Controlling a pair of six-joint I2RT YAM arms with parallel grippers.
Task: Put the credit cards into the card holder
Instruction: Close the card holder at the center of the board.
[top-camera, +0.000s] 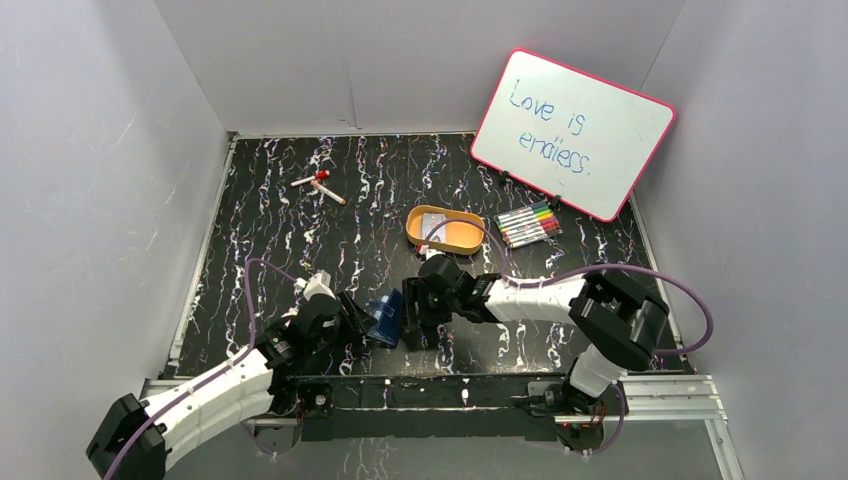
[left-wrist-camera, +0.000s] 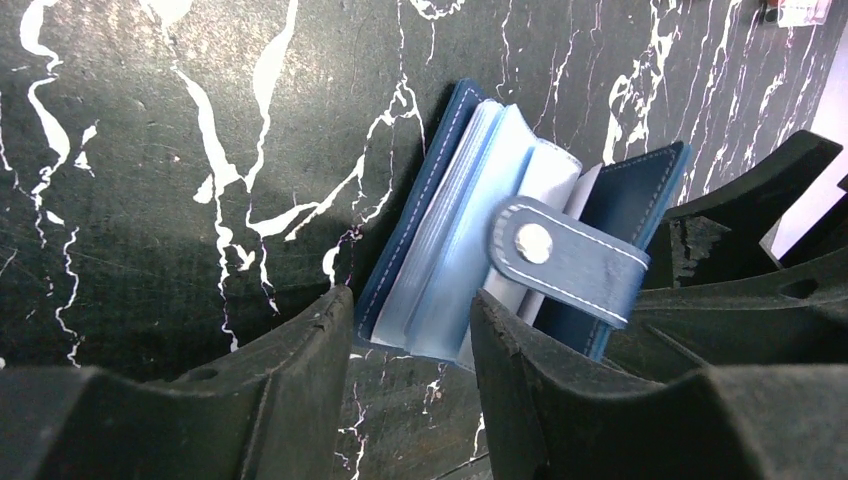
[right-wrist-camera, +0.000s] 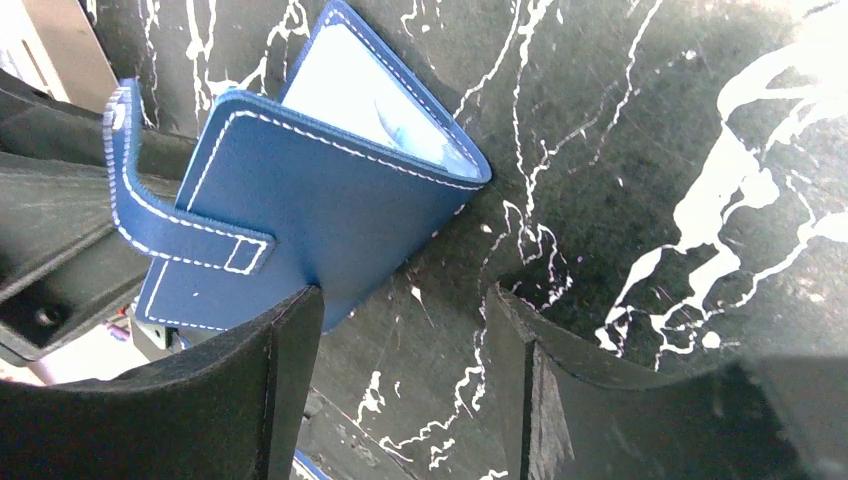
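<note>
The half-open card holder (top-camera: 384, 318) is stood on edge near the front of the surface (top-camera: 300, 230), pinched by the left pincer (left-wrist-camera: 410, 300), while the right pincer (right-wrist-camera: 400, 300) is seen spread, one finger (right-wrist-camera: 280, 380) touching its cover.

The right gripper (right-wrist-camera: 405, 375) is seen with its two black fingers (right-wrist-camera: 285, 400) held apart. Only the black table (right-wrist-camera: 640, 150) with white lines is seen between them. The blue card holder (right-wrist-camera: 320, 200) is stood just ahead of one fingertip, partly open. Clear sleeves (right-wrist-camera: 350, 90) are seen inside it. Its strap (right-wrist-camera: 170, 225) is seen sticking out past the cover's side.
</note>
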